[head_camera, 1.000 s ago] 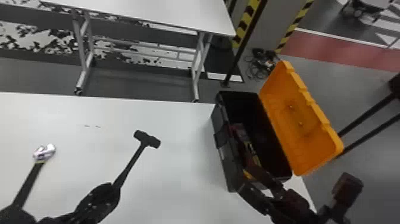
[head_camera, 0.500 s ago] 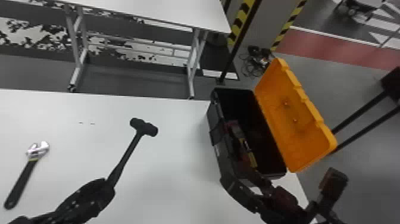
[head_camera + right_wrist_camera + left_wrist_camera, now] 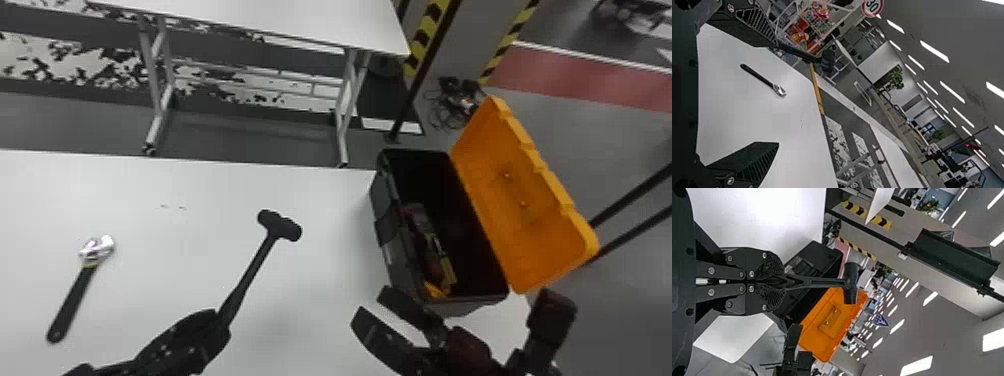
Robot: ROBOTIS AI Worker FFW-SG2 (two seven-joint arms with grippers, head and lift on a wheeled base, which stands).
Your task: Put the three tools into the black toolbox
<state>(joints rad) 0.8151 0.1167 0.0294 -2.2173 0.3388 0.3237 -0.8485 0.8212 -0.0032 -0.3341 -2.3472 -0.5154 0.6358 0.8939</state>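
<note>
Hammer (image 3: 256,261) looks stiff and head-heavy, its handle pinched in the left fingers (image 3: 220,325); gripping nearer its head would curb swing. The right fingers (image 3: 371,327), parted and empty, crowd the near end of the box (image 3: 386,240). Left of the left fingers, a rigid wrench (image 3: 72,302) lies on the counter (image 3: 310,280), best taken mid-handle.

Beyond the right claw (image 3: 369,306), the toolbox (image 3: 406,272) looks matt plastic, its lid (image 3: 537,220) smooth plastic. Left of the left claw (image 3: 223,321), the wrench (image 3: 75,301) has a glossy metal head; the tabletop (image 3: 320,280) between is smooth.
</note>
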